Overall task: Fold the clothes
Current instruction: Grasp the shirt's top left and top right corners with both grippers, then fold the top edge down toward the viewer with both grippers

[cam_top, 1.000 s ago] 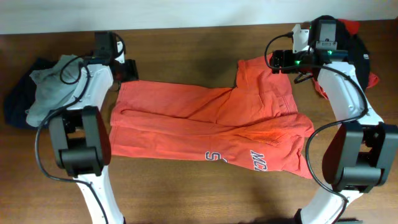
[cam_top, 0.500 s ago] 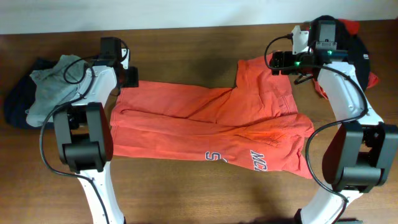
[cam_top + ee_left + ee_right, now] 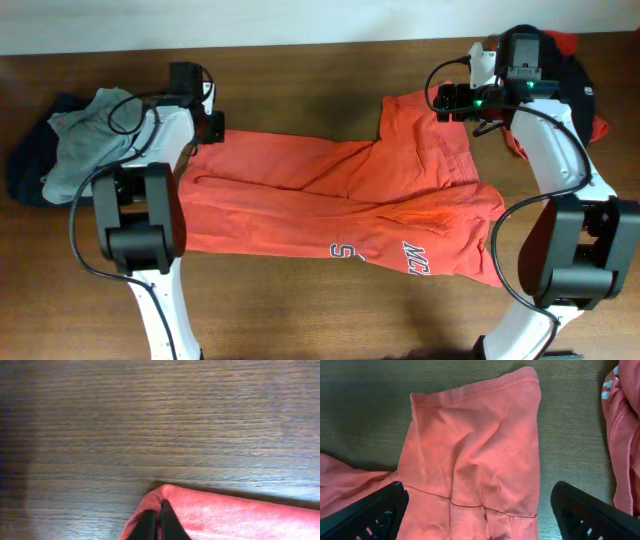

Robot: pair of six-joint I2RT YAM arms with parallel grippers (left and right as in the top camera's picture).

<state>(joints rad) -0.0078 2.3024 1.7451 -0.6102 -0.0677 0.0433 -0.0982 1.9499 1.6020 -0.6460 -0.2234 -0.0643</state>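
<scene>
Pinching a left corner of the orange T-shirt with the left gripper. Hanging over the T-shirt's sleeve with the right gripper spread wide.

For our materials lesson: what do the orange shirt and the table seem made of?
Orange shirt: soft matte cloth, likely cotton knit; it creases, with stitched hems. Table: wood or wood-look laminate; dark, fine straight grain, faint sheen.
</scene>
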